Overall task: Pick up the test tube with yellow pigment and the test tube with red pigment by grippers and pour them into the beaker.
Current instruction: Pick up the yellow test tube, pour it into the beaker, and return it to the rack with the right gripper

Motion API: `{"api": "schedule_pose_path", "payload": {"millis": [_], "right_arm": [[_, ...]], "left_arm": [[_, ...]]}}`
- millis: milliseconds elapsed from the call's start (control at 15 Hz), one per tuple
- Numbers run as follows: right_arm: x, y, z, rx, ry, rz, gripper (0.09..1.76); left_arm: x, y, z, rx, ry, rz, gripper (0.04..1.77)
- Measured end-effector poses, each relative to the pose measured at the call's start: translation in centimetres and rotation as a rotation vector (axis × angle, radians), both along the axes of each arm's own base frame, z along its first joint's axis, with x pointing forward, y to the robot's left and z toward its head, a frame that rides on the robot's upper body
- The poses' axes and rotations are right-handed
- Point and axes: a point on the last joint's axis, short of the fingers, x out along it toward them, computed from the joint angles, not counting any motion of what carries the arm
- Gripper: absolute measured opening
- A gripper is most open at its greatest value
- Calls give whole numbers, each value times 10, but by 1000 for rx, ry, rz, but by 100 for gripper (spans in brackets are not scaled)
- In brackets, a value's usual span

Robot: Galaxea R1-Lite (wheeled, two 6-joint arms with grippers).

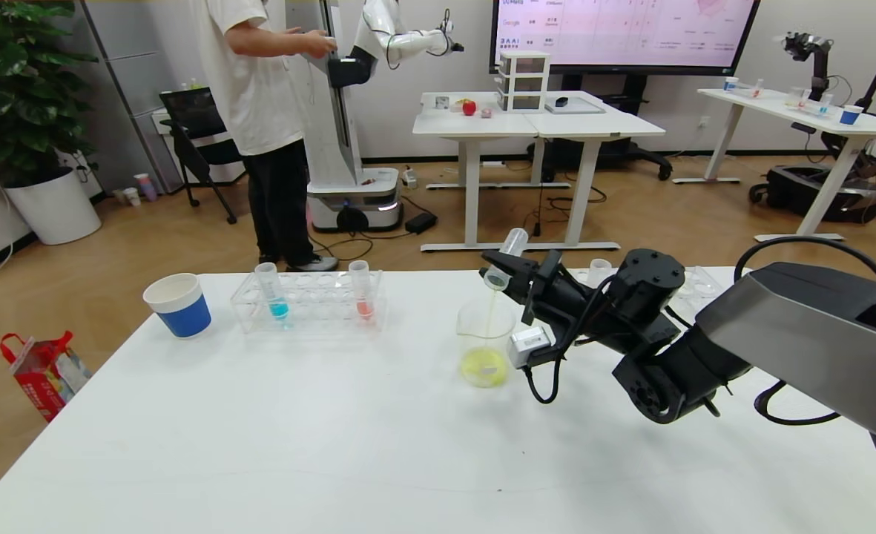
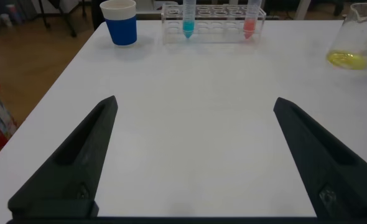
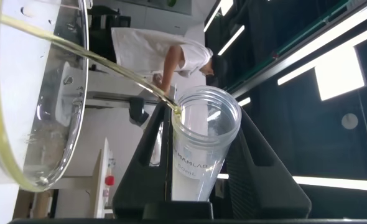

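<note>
Head view, blue cup (image 1: 178,304), rack (image 1: 309,300) beside beaker (image 1: 484,343)

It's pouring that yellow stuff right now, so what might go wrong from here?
Three things, I'd guess. The right pincer holds the test tube with yellow pigment tilted above the beaker, and the stream is thin; a small drift might send it past the rim onto the white table. The arm is very close to the beaker and might nudge it. The left pincer is open over bare table, far from the test tube with red pigment in the rack.
</note>
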Motion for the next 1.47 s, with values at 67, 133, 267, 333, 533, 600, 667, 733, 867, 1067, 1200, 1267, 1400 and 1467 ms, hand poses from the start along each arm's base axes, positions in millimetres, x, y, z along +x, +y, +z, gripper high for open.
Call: {"api": "schedule_pose_path", "payload": {"millis": [67,133,267,333,533,600,667,733,867,1067,1200,1267,1400,1467], "right_arm": [[0,0,1,0,-1,-1,51],[0,0,1,1,-1,-1,51],[-1,0,0,6,9,-1,51],[-2,1,0,22,40,0,51],[-8,-1,10,213,218,-42,51],[-10,-2,18,308,273,-56,51],[-13,-2,24,391,328,-65,51],[-15,-4,31,474,376,-82,51],[-21,-10,44,650,471,-123,51],[-32,-21,57,886,603,-155,51],[-41,-28,62,1031,678,-167,51],[-46,-32,63,1095,714,-175,51],[-57,-43,63,1220,786,-199,51],[-61,-50,62,1282,820,-201,51]], "left_arm": [[0,0,0,0,0,0,175],[0,0,0,0,0,0,175],[0,0,0,0,0,0,175],[0,0,0,0,0,0,175],[0,0,0,0,0,0,175],[0,0,0,0,0,0,175],[0,0,0,0,0,0,175],[0,0,0,0,0,0,175],[0,0,0,0,0,0,175],[0,0,0,0,0,0,175],[0,0,0,0,0,0,175],[0,0,0,0,0,-1,175],[0,0,0,0,0,0,175],[0,0,0,0,0,0,175]]}}
